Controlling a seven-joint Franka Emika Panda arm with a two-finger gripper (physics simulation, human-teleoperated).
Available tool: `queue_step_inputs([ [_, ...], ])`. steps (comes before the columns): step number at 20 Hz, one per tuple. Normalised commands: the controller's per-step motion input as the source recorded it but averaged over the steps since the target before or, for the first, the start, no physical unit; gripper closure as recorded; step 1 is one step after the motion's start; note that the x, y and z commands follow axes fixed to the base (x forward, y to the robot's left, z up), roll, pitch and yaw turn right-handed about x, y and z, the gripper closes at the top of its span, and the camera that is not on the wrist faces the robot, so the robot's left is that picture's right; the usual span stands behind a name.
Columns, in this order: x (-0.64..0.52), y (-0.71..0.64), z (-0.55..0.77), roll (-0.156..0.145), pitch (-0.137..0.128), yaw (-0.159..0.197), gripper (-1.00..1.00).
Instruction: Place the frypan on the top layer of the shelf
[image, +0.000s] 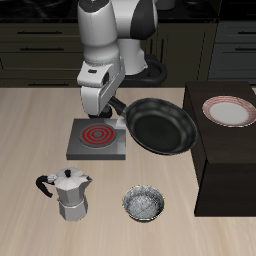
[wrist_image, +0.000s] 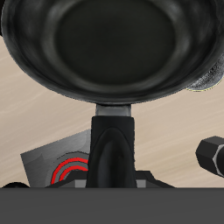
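Silvery bowl (image: 143, 203) on beige wooden table (image: 30, 130), hand (image: 108, 108) clamped on frypan (image: 160, 127) handle

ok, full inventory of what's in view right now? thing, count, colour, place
frypan: 1, black, held tilted above the table, between burner and shelf, rim close to the shelf's side
shelf: 1, near-black, at the table's edge beside the pan
plate: 1, white with pink rim, on the shelf's top
burner plate: 1, grey with red coils, on the table under the arm
moka pot: 1, silver with black handle, near the front edge
bowl: 1, silvery, near the front edge beside the moka pot
table: 1, light wood
hand: 1, shut on the frypan's handle
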Motion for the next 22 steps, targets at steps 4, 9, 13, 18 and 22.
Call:
queue_step_inputs([
  [4, 0.03, 0.21, -0.06, 0.027, 0.010, 0.006, 1.00],
  [9, 0.00, 0.23, -0.04, 0.031, 0.003, -0.005, 1.00],
  [13, -0.01, 0.27, -0.08, 0.040, 0.022, -0.022, 1.00],
  [18, -0.02, 0.17, -0.02, 0.030, 0.006, 0.001, 1.00],
  [22, 0.01, 0.28, -0.06, 0.036, 0.012, 0.001, 1.00],
])
